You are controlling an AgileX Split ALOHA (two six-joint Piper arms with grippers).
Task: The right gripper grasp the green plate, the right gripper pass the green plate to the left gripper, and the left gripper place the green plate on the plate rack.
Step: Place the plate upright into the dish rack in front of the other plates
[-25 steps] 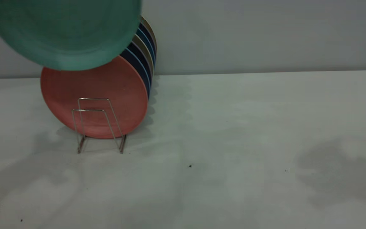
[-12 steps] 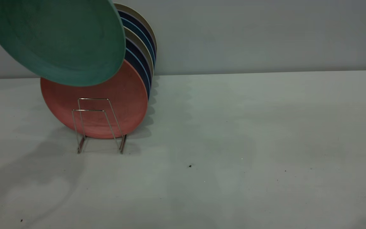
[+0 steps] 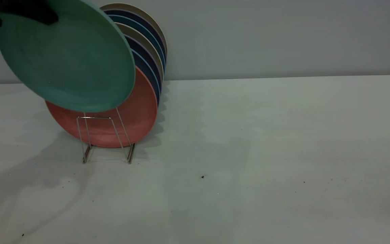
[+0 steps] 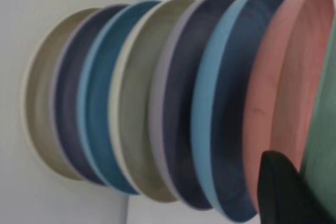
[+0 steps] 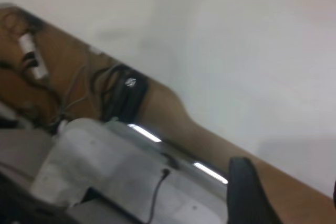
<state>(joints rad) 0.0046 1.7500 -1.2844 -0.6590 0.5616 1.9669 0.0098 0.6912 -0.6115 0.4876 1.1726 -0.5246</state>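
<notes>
My left gripper (image 3: 25, 13) is at the top left of the exterior view, shut on the upper rim of the green plate (image 3: 69, 61). It holds the plate tilted in the air, just in front of the salmon-pink plate (image 3: 137, 115). The green plate's lower edge overlaps the top of the wire loops of the plate rack (image 3: 95, 117). In the left wrist view one black finger (image 4: 283, 192) lies against the green plate (image 4: 323, 145), with the pink plate (image 4: 283, 77) beside it. My right gripper (image 5: 291, 198) is out of the exterior view, open and empty, facing the table's edge.
Several plates stand in the rack behind the pink one, in blue, navy and beige (image 3: 147, 37). They also show in a row in the left wrist view (image 4: 157, 103). The white table (image 3: 266, 152) reaches the wall. Cables and equipment (image 5: 105, 145) lie beyond the table's edge.
The green plate has come down and tilted more upright toward the rack, now covering the rear loop's top. The left gripper has come into the exterior view at the top left.
</notes>
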